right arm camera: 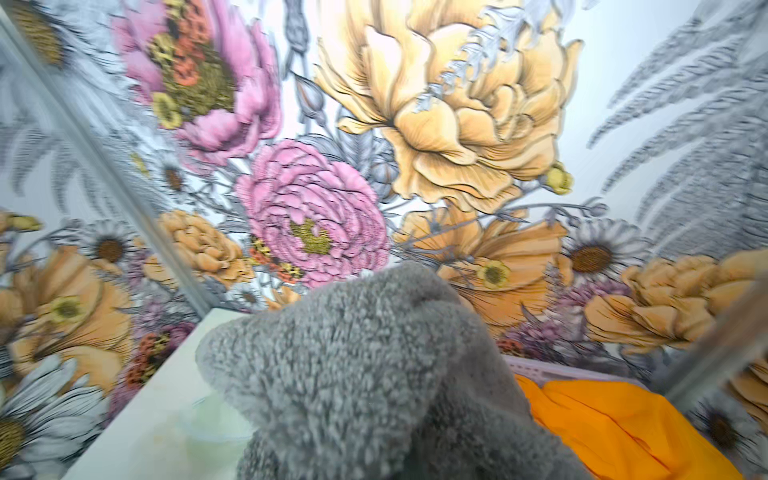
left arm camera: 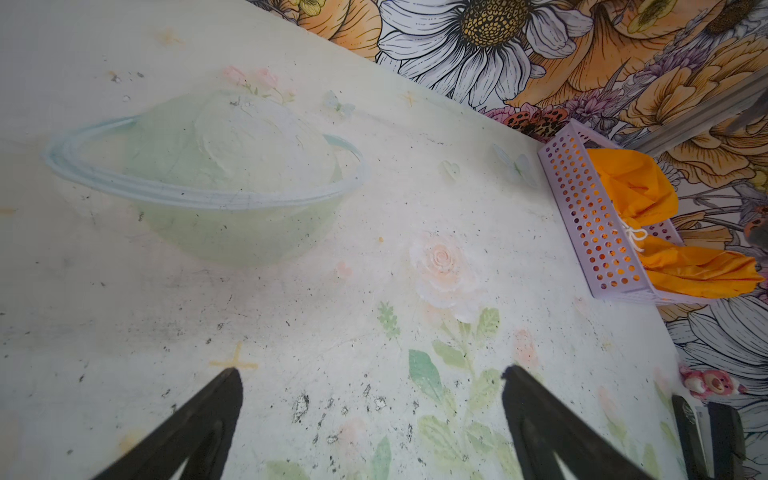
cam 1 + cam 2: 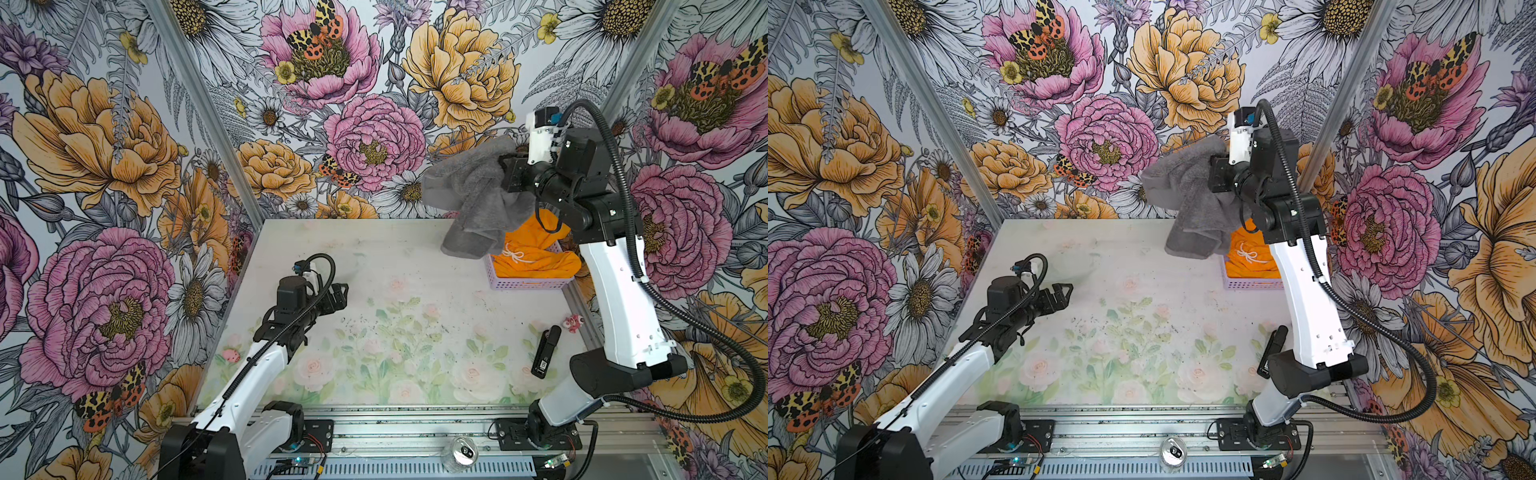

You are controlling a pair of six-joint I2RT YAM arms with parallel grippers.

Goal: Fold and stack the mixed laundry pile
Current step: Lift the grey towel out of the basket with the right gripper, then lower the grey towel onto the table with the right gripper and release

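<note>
A dark grey plush towel [image 3: 473, 199] [image 3: 1192, 199] hangs bunched in the air over the back right of the table, with my right gripper [image 3: 505, 166] shut on its upper part. The towel [image 1: 353, 374] covers the lower middle of the right wrist view and hides the fingers. Just below it, bright orange shorts [image 3: 536, 257] [image 3: 1252, 257] [image 2: 636, 187] [image 1: 615, 424] with a white drawstring lie crumpled in a lavender perforated basket [image 3: 528, 284] [image 2: 582, 208]. My left gripper [image 3: 343, 295] [image 3: 1065, 293] [image 2: 370, 372] hovers open and empty over the left middle of the table, far from both cloths.
A black hand-sized device [image 3: 545, 351] lies near the table's right edge, with a small pink toy [image 3: 573, 323] just behind it. A drink can [image 3: 459, 453] stands on the front rail. Flowered walls enclose the table on three sides.
</note>
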